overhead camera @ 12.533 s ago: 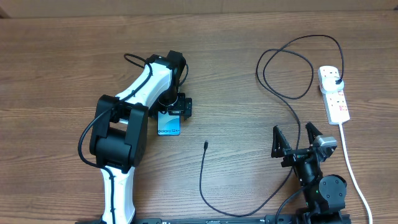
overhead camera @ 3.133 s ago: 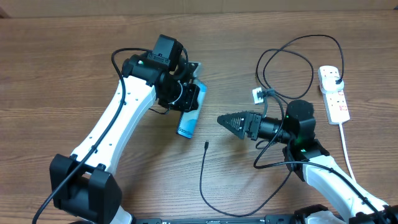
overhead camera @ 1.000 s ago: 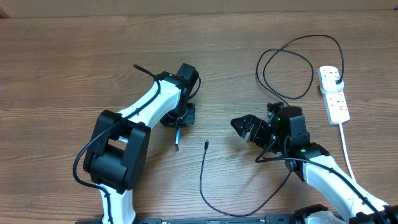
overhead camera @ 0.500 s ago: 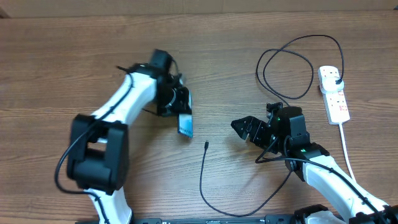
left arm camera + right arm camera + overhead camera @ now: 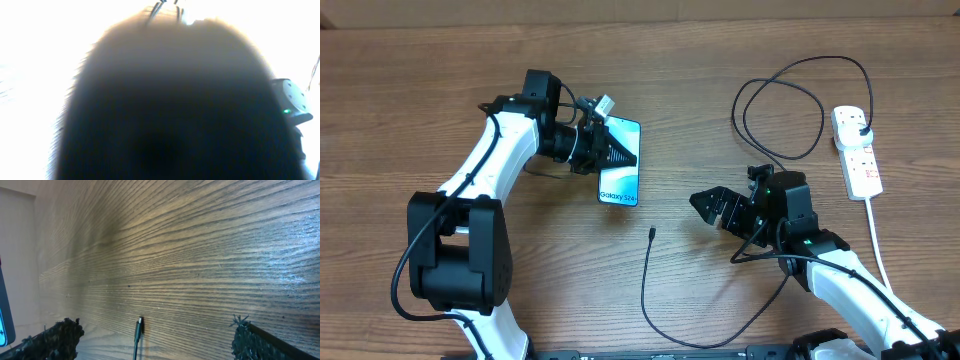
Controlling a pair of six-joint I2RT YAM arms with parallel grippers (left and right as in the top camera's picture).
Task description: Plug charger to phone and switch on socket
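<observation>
The charger (image 5: 643, 290) is a thin, limp black cable. It is very light and it will bend and slide away if it is pushed from the side. The best place to take hold, in my judgement, is the short stiff part just behind the plug tip (image 5: 651, 233), so that the tip stays straight for the phone's port. The plug tip (image 5: 138, 328) lies flat on the table (image 5: 420, 80), just ahead of the right gripper (image 5: 704, 203) and between its fingers (image 5: 59, 336), which stand wide apart and hold nothing.

The phone (image 5: 622, 180) is stiff, smooth and rather slippery, and its glass is fragile. The left gripper (image 5: 612, 152) appears to pinch it at the upper part, with the lit screen turned up and the lower end pointing towards the plug tip. The left wrist view is blurred and dark, so it does not confirm the grip.

The socket (image 5: 857, 152) lies well behind the right gripper, with the black plug of the charger already in it.

Half a second before, the phone was tilted almost on its edge. Now its screen faces up, and the left arm has swung a little away. The right gripper and the plug tip have not moved.
</observation>
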